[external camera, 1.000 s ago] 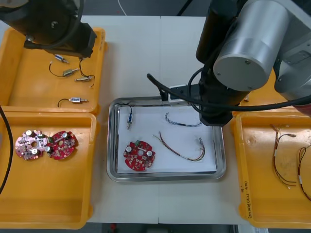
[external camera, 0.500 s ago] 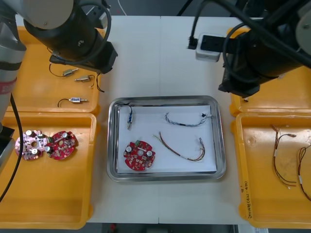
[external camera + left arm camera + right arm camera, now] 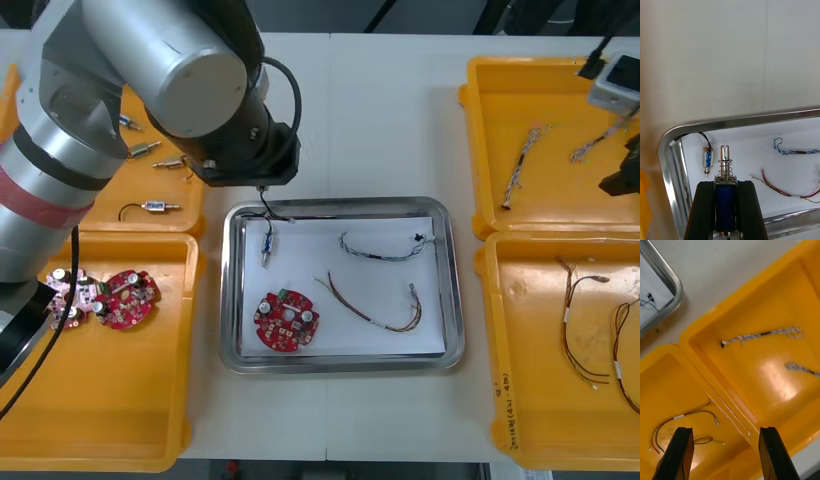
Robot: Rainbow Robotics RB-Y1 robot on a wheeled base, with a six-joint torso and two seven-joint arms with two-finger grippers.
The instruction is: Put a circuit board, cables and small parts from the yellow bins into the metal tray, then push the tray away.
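In left claw [image 3: 725, 186], small metal part [image 3: 726, 164] half-hidden

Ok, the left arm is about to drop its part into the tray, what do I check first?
1. Held small metal part clamped in left gripper jaws: ok.
2. Part points at the metal tray's white floor: ok.
3. Part truly above floor, not rim: cannot tell.
4. Floor ahead bare, between the other small metal part and the red and yellow cable: ok.
5. Idle right gripper off over a yellow bin, jaws open: ok.
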